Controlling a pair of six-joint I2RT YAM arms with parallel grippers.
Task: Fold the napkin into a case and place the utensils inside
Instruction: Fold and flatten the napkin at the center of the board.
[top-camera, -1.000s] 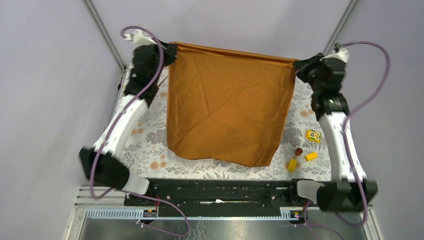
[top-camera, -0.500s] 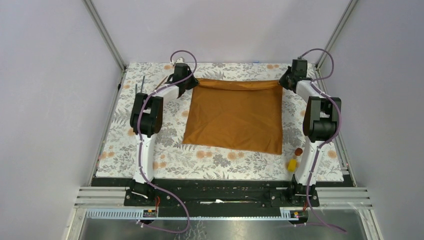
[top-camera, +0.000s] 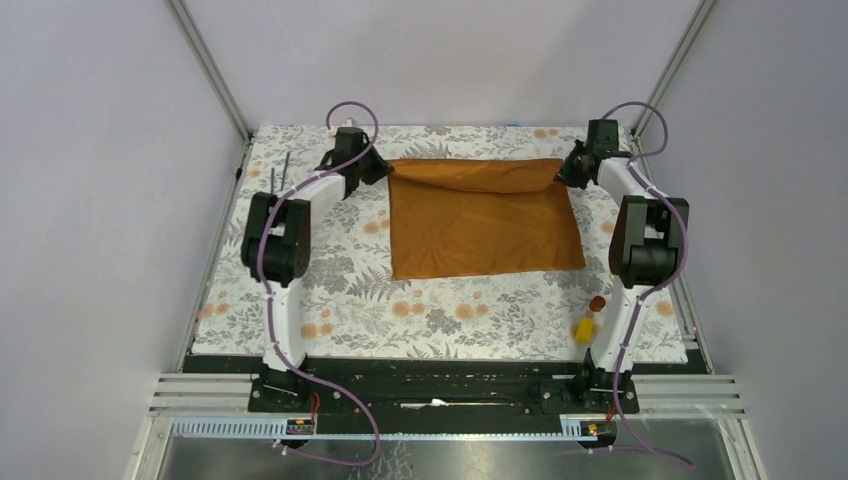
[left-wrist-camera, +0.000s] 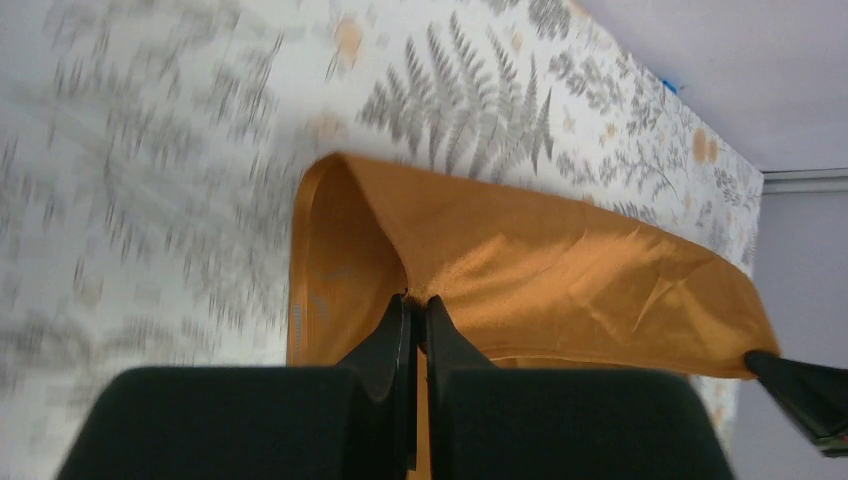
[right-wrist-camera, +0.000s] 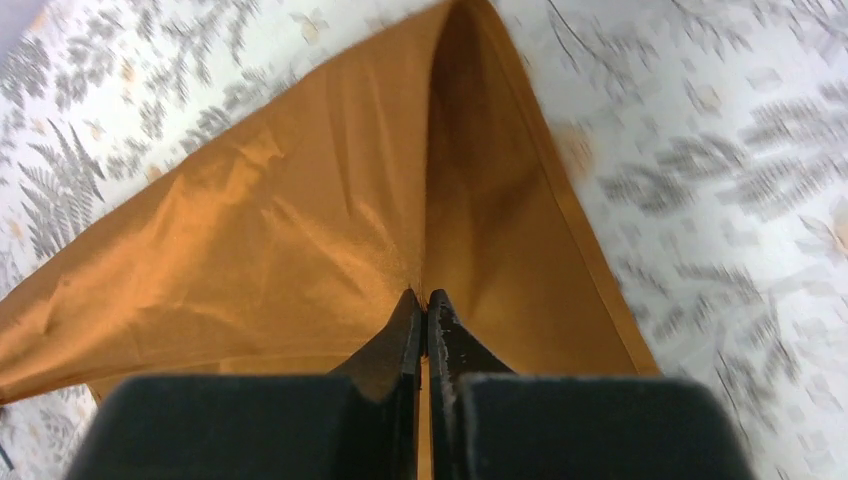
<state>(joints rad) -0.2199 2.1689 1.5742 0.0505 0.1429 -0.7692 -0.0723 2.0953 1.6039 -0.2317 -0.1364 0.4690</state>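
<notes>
The rust-orange napkin (top-camera: 485, 225) lies on the far half of the floral tablecloth (top-camera: 440, 315). Its far edge is raised off the table and sags between the two grippers. My left gripper (top-camera: 384, 170) is shut on the far left corner, with the cloth (left-wrist-camera: 560, 270) pinched at its tips (left-wrist-camera: 412, 298). My right gripper (top-camera: 566, 172) is shut on the far right corner, and cloth (right-wrist-camera: 300, 200) fans out from its tips (right-wrist-camera: 424, 295). Two thin dark rod utensils (top-camera: 287, 165) lie at the far left, beyond the left arm.
A yellow block (top-camera: 583, 327) and a small brown round piece (top-camera: 597, 302) sit beside the right arm's lower link. Metal frame posts stand at the two far corners, with grey walls on three sides. The right gripper's dark tip (left-wrist-camera: 800, 385) shows in the left wrist view.
Both arms came down from holding the napkin hanging high and laid it on the tablecloth. Its held far edge now sags slack, and its near edge has drawn farther from the bases.
</notes>
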